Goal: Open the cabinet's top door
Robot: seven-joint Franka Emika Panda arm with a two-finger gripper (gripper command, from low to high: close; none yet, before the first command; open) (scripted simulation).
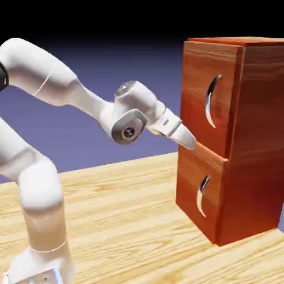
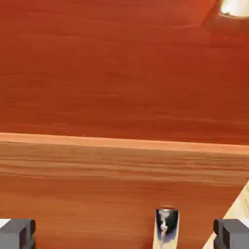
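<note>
Cabinet (image 1: 252,138) shows both panels apparently shut, contents hidden; pincer (image 2: 124,233) spread wide, holding nothing, near the seam.

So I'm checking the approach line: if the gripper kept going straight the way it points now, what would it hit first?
Probably the cabinet front near the seam below the top door, not either handle; the gripper, jaws open, already looks close, though depth is unclear.

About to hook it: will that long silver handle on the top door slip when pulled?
Probably somewhat slippery: the long handle looks polished. Its bowed shape stands off the top door, so a finger behind it should catch. It looks rigid. The gripper is open, below it.
</note>
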